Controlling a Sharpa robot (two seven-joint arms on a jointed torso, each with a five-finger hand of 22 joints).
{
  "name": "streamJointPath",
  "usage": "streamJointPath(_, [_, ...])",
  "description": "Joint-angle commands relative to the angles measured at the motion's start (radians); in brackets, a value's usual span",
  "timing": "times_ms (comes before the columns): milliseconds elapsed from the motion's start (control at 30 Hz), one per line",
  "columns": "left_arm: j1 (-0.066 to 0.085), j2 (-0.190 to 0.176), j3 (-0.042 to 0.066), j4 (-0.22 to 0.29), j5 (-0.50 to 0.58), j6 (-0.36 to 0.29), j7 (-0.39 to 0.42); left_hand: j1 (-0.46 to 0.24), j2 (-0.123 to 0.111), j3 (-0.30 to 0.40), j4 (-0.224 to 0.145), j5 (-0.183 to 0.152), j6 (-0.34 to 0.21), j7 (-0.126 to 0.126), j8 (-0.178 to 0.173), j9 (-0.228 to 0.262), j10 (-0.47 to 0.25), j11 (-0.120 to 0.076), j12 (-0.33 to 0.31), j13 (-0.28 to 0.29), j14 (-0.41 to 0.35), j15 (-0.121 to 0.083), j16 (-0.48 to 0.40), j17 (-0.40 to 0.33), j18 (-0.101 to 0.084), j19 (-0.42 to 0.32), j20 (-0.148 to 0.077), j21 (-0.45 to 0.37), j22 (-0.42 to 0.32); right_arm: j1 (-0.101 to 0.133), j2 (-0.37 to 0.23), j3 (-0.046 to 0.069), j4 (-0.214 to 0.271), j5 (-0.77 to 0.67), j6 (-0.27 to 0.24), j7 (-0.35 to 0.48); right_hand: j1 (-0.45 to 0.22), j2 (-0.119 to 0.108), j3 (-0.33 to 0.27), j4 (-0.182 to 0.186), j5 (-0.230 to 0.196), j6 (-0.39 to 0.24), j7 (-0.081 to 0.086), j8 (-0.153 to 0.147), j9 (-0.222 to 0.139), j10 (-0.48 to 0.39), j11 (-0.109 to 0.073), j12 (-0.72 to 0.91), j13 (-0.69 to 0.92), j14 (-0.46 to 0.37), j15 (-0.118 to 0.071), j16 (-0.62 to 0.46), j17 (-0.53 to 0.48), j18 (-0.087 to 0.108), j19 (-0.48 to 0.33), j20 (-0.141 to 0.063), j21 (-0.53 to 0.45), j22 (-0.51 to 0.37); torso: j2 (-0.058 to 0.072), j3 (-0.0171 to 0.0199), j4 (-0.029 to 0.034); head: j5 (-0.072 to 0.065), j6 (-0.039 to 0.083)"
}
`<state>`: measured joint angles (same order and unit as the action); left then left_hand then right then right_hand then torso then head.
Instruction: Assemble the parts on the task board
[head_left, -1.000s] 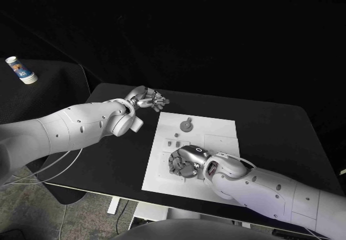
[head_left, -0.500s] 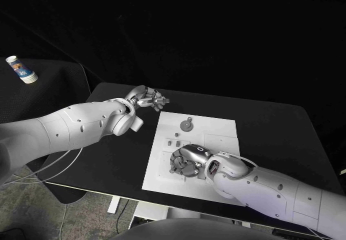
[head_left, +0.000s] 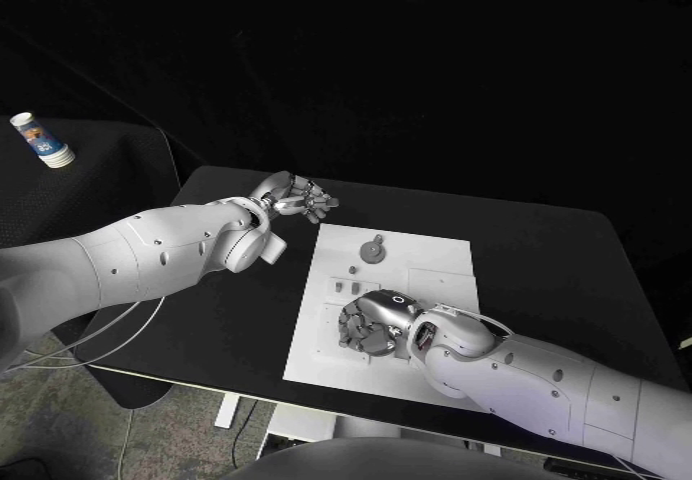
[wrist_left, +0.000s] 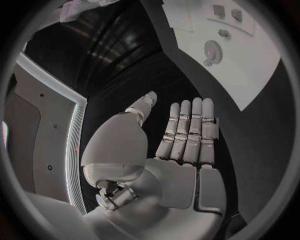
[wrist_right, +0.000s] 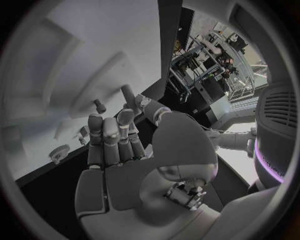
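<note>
The white task board (head_left: 433, 262) lies in the middle of the black table. A round grey part (head_left: 375, 250) sits at its far end, with small grey pieces (head_left: 351, 269) nearer the middle. My right hand (head_left: 371, 324) hovers palm down over the board's near half. In the right wrist view, its thumb and a fingertip pinch a short grey peg (wrist_right: 128, 94). My left hand (head_left: 296, 195) hangs over the bare table beyond the board's far left corner. Its fingers (wrist_left: 187, 132) are stretched out flat and hold nothing. The left wrist view also shows the round part (wrist_left: 212, 50).
A stack of paper cups stands on a dark surface off the table's far left. Bare black tabletop (head_left: 555, 250) surrounds the board on all sides. Loose cables (head_left: 87, 340) hang below my left arm.
My right hand has not moved. The left hand and the parts on the board have stayed where they were.
</note>
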<state>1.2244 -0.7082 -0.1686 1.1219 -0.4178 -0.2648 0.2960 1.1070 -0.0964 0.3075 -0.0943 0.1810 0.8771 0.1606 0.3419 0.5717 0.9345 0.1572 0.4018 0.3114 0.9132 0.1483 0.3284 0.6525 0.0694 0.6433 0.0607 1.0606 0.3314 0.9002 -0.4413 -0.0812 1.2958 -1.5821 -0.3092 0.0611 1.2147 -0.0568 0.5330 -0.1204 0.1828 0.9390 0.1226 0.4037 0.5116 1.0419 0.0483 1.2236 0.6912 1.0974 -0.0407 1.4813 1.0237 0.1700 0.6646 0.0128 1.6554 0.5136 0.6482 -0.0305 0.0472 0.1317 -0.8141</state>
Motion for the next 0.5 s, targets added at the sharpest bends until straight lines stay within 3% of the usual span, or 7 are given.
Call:
streamJointPath(33, [0.001, 0.002, 0.001, 0.001, 0.005, 0.01, 0.007, 0.0, 0.008, -0.003, 0.004, 0.003, 0.007, -0.003, 0.003, 0.002, 0.007, -0.001, -0.006, 0.002, 0.009, 0.001, -0.004, -0.001, 0.012, -0.009, 0.0, -0.004, 0.0, -0.007, -0.003, -0.006, -0.009, -0.03, 0.038, -0.03, 0.005, 0.009, 0.002, -0.002, 0.004, 0.085, 0.018, 0.014, 0.022, 0.004, 0.002, -0.001, -0.001, 0.0, -0.008, 0.003, -0.002, 0.006, 0.007, 0.001, 0.106, 0.0, 0.0, -0.0001, 0.001, 0.0, 0.001])
streamJointPath(500, [0.001, 0.002, 0.001, 0.0, 0.005, 0.011, 0.007, 0.0, 0.008, -0.003, 0.004, 0.003, 0.007, -0.003, 0.002, 0.002, 0.007, -0.001, -0.006, 0.002, 0.009, 0.001, -0.004, -0.002, 0.012, -0.009, 0.0, -0.004, 0.0, -0.012, -0.003, -0.006, -0.002, -0.033, 0.013, -0.024, 0.006, 0.009, 0.002, -0.003, 0.005, 0.085, 0.017, 0.014, 0.022, 0.004, 0.002, -0.001, -0.002, 0.0, -0.008, 0.003, -0.002, 0.006, 0.007, 0.001, 0.106, 0.0, 0.0, 0.0005, 0.0002, -0.001, 0.002])
